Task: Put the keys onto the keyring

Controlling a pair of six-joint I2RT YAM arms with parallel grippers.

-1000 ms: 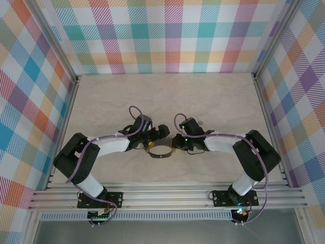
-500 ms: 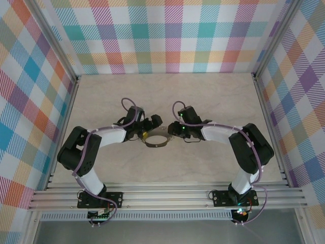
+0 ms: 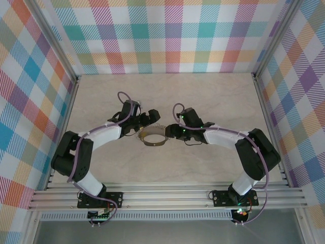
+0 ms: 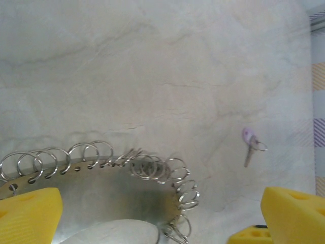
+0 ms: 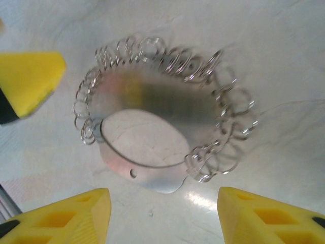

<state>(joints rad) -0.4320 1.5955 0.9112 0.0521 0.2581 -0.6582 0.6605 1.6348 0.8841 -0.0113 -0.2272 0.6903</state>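
The keyring [image 3: 154, 138] is a metal band hoop fringed with several small silvery split rings, resting on the table between both arms. My left gripper [image 3: 145, 121] is open just behind its left side. In the left wrist view the yellow fingertips [image 4: 26, 214] straddle the hoop's fringed rim [image 4: 152, 168]. A tiny key [image 4: 249, 148] with a pale purple head and a small ring lies apart on the table to the right. My right gripper [image 3: 172, 130] is open at the hoop's right. Its fingers [image 5: 57, 217] stand just short of the keyring [image 5: 157, 109], nothing between them.
Pale marbled tabletop [image 3: 213, 101] stretches behind the arms, fenced by aluminium rails [image 3: 259, 96] and checked cloth walls. A yellow fingertip of the left gripper [image 5: 28, 81] shows at the hoop's far side in the right wrist view.
Both grippers have moved away from the bases and slightly left, and the keyring now lies farther up the table between them.
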